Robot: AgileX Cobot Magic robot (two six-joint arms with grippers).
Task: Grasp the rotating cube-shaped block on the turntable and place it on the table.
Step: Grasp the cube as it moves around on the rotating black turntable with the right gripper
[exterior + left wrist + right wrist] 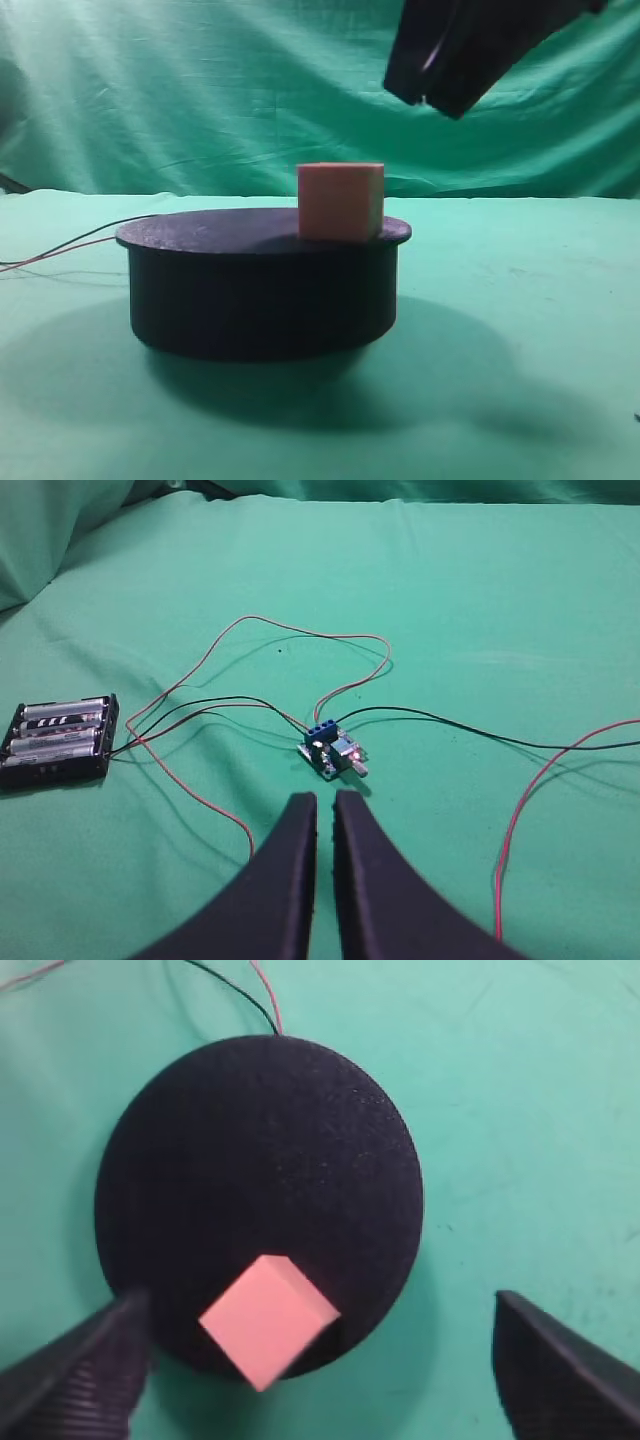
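Observation:
The salmon-pink cube-shaped block sits on the right part of the black turntable on the green table. In the right wrist view the block lies near the disc's near rim, turned corner-on. My right gripper is open and hovers well above it, fingers wide on either side; it shows at the top of the exterior view. My left gripper is shut and empty above the cloth, away from the turntable.
Near the left gripper lie a small blue circuit board, a black battery holder and red and black wires. Wires trail from the turntable's left side. A green curtain hangs behind.

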